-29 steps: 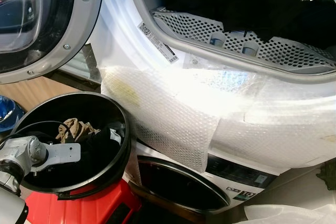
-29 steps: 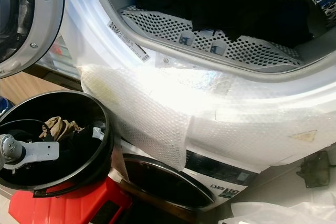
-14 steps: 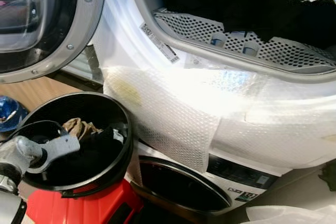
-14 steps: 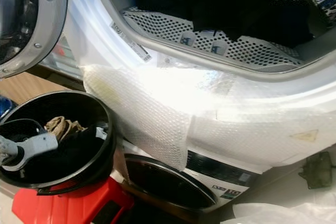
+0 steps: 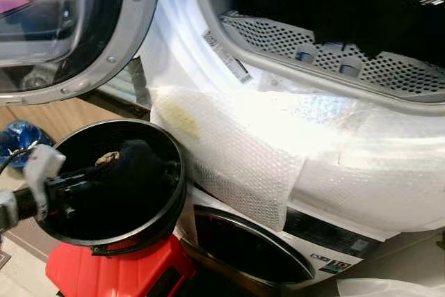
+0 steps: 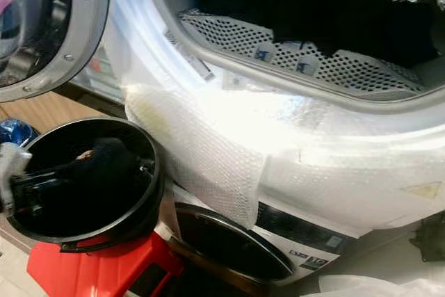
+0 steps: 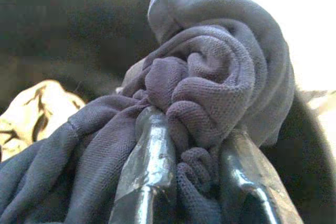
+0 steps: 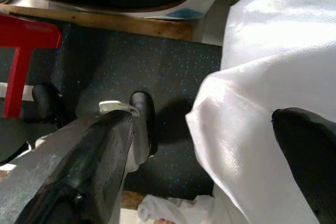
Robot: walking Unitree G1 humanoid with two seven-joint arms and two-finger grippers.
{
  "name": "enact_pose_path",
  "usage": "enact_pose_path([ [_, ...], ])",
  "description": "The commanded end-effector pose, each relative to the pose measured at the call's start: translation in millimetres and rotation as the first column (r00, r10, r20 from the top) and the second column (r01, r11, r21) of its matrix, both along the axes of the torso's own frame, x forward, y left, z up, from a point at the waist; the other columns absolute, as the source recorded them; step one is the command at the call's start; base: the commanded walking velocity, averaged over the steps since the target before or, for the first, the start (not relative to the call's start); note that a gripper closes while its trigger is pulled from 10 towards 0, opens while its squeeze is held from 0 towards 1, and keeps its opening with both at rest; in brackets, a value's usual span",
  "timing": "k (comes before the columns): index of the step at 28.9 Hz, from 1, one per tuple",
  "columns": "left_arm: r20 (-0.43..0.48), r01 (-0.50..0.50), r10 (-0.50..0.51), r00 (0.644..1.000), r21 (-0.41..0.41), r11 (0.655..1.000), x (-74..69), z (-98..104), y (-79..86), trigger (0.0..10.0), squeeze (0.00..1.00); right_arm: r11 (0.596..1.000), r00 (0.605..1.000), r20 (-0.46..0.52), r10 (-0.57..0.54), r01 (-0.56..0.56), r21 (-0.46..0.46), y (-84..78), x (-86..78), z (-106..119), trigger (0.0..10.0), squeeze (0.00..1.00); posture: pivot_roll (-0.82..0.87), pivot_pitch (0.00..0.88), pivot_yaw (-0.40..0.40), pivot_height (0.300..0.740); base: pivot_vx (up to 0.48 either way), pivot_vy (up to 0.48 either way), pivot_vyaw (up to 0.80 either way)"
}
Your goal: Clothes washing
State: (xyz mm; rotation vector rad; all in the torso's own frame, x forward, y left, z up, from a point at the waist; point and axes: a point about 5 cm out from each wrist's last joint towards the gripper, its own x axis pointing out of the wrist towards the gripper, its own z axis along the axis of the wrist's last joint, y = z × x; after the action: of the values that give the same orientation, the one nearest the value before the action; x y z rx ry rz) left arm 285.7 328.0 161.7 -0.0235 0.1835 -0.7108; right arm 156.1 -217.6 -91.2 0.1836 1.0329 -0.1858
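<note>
Round black plastic bucket [image 5: 170,203], smooth glossy wall, sits on a red plastic stool [image 5: 118,276] just beside the stacked machines. Inside it: a dark grey-blue garment [image 7: 220,82], fine knit mesh texture, bunched into soft rolls and folds. A crumpled beige cloth [image 7: 26,111] lies deeper in the bucket, beside the dark one.

Left gripper [image 7: 197,156]: fingers [image 7: 149,156] worn, scuffed black with a dull sheen. They are clamped onto a wad of the dark garment, knit fabric pinched between them and bulging over both tips. In the head views the garment shows as a dark lump raised near the bucket's rim level, the arm reaching in from the bucket's left side.

Right gripper [image 8: 210,145]: hangs low, fingers spread wide apart, nothing between them. Below it, dark speckled floor [image 8: 105,77] and a glossy white plastic sheet or bag [image 8: 273,66], wrinkled. Whether a fingertip touches the sheet, cannot tell.

Surroundings: upper machine's drum opening [image 5: 334,5] has a perforated grey metal lip [image 5: 348,67]; dark clothes already lie inside it. Its round door [image 5: 83,26], grey frame with screws and a glass bowl, is swung open to the left, above the bucket. White front panel below the opening is wrapped in bubble wrap [image 5: 250,165], dimpled, translucent, with a yellowish stain at its left. Lower machine's dark round door [image 5: 243,248] sits shut behind the bucket and stool. A blue shiny object [image 5: 17,140] lies on the wood-tone floor to the left.
</note>
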Motion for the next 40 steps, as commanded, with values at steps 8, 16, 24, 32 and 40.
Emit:
enact_pose_path([
  [8, 0.175, 0.137, -0.091, 0.980, -0.272, 0.952, -36.2, 29.6, -59.3, 0.0, 0.00, 0.999, 1.000, 0.003, -0.030, 0.030, 0.031, 5.1, -2.6, -2.0, 10.0, 0.00, 0.03, 0.179, -0.048, 0.740, 0.000, 0.000, 0.00],
  [16, 0.214, 0.339, -0.281, 0.936, -0.324, 0.883, -54.7, 52.9, -127.3, 0.0, 0.00, 0.997, 0.998, 0.052, -0.035, 0.032, 0.070, 11.4, 8.0, 1.6, 10.0, 0.00, 0.06, 0.156, -0.018, 0.740, 0.000, 0.000, 0.00],
  [24, 0.129, 0.456, -0.438, 0.889, -0.300, 0.838, -72.1, 54.5, -154.6, 0.0, 0.00, 0.983, 0.985, 0.174, -0.002, -0.029, 0.180, 21.4, 31.8, 13.1, 10.0, 0.00, 0.07, 0.131, 0.030, 0.740, 0.000, 0.000, 0.00],
  [32, -0.001, 0.465, -0.479, 0.878, -0.238, 0.853, -88.5, 47.1, -141.6, 0.0, 0.00, 0.854, 0.915, 0.322, 0.244, -0.360, 0.376, 19.4, 31.9, 26.1, 10.0, 0.00, 0.09, 0.126, 0.053, 0.740, 0.000, 0.000, 0.00],
  [40, 0.026, 0.447, -0.453, 0.891, -0.219, 0.867, -78.8, 57.8, -133.0, 0.0, 0.00, 0.518, 0.658, 0.649, 0.381, -0.734, 0.439, 16.5, 33.0, 70.5, 10.0, 0.00, 0.07, 0.104, 0.070, 0.740, 0.000, 0.000, 0.00],
])
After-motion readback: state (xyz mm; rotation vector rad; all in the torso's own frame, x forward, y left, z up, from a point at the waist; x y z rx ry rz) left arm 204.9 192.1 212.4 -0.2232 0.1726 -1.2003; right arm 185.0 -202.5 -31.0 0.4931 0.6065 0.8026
